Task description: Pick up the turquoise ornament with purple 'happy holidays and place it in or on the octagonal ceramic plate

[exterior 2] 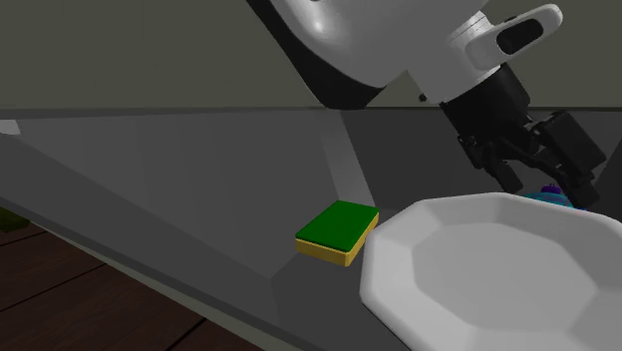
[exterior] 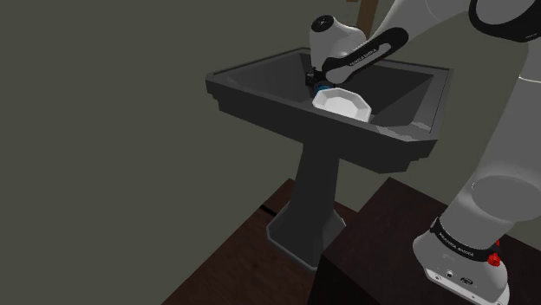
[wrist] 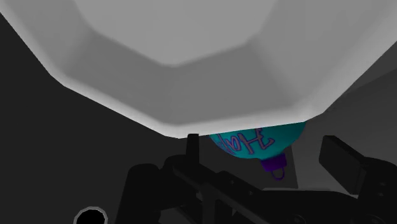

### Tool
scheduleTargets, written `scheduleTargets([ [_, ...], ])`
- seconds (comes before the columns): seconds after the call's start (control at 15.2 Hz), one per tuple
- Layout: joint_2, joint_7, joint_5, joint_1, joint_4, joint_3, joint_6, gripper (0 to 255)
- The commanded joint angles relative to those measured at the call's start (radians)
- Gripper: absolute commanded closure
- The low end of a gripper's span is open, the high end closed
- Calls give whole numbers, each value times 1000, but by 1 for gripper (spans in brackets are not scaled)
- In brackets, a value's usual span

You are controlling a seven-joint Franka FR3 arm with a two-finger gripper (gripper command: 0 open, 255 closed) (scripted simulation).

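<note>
The turquoise ornament (wrist: pixel 254 139) has purple lettering and a purple cap. It lies in the sink basin against the white octagonal plate (wrist: pixel 191 57), with the plate's rim hiding part of it. My black gripper (wrist: pixel 263 145) is open. Its fingers (wrist: pixel 343 159) stand on either side of the ornament, and I see no contact with it. In the second exterior view the gripper (exterior 2: pixel 543 179) hangs just behind the plate (exterior 2: pixel 498 279), with a sliver of the ornament (exterior 2: pixel 550 196) below it. In the shoulder view the gripper (exterior: pixel 317 82) is at the plate's (exterior: pixel 345 106) far-left edge.
A dark pedestal sink (exterior: pixel 260 91) holds everything, and its sloping walls rise close around the plate. A green sponge with a yellow underside (exterior 2: pixel 339 231) lies in the basin to the plate's left in the second exterior view. Dark wood floor (exterior: pixel 234 260) lies below.
</note>
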Motion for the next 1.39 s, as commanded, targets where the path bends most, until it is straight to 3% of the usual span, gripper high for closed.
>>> scheduleTargets([
  [0.0, 16, 4, -6, -6, 1, -5, 18, 0],
  [0.46, 16, 4, -6, -6, 1, -5, 18, 0],
  [0.53, 16, 4, -6, -6, 2, -5, 18, 255],
  [1.32, -2, -24, 13, -6, 16, -1, -9, 255],
])
